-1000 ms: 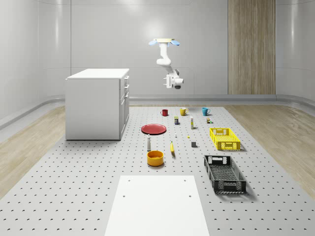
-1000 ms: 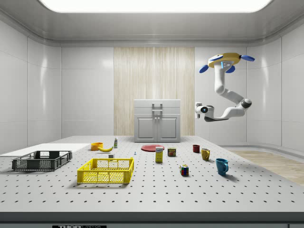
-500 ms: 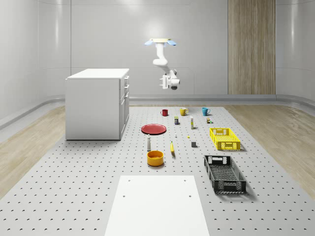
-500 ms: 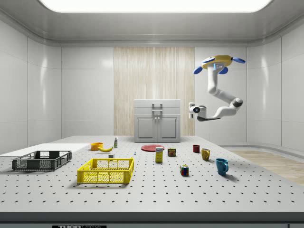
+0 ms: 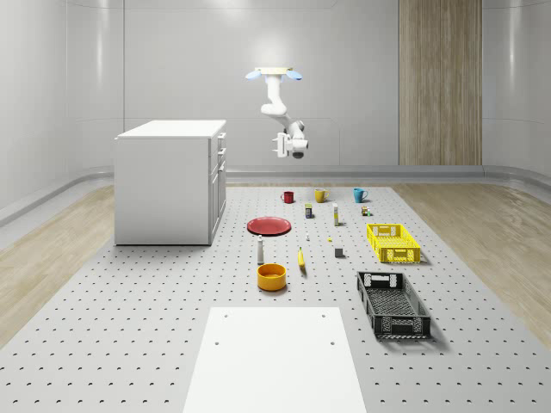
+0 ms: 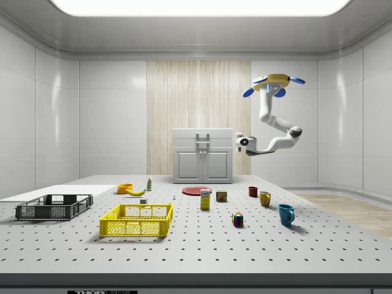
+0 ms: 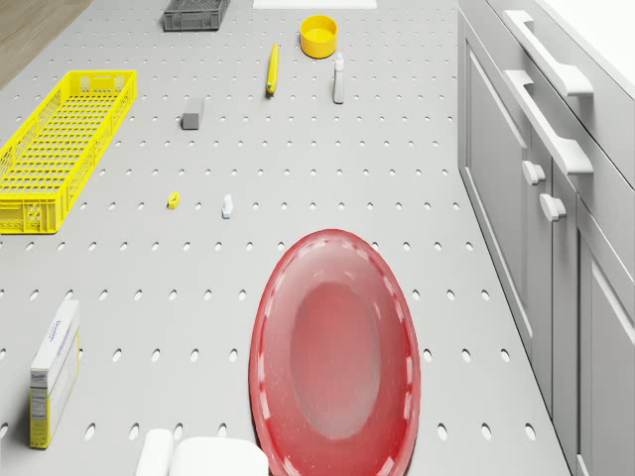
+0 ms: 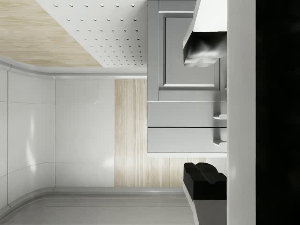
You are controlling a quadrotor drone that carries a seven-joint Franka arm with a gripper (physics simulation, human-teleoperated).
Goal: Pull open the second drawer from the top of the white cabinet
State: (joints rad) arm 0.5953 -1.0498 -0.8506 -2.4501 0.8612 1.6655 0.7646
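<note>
The white cabinet (image 5: 168, 185) stands at the whole-scene view's left, its drawers on the face turned to the table. The second drawer (image 6: 203, 146) is closed, and its bar handle (image 7: 549, 121) sits below the top drawer's handle (image 7: 551, 59). My drone (image 5: 275, 73) hovers in the air to the cabinet's right, above the red plate (image 5: 269, 225). The arm hangs down and bends toward the cabinet. My gripper (image 5: 279, 146) is at about drawer height, apart from the cabinet front and holding nothing. In the wrist view the gripper (image 8: 204, 112) is open, facing the second drawer (image 8: 183, 114).
Below the drone lie the red plate (image 7: 335, 347), three mugs (image 5: 320, 195) and small boxes. A yellow basket (image 5: 393, 242) and a black basket (image 5: 393, 303) sit at the whole-scene view's right. An orange bowl (image 5: 271, 276), a banana (image 5: 301, 258) and a white mat (image 5: 275, 357) lie nearer the front.
The drone with its arm has moved toward the cabinet, leftward in both the whole-scene and side views. The gripper is now closer to the drawer fronts.
</note>
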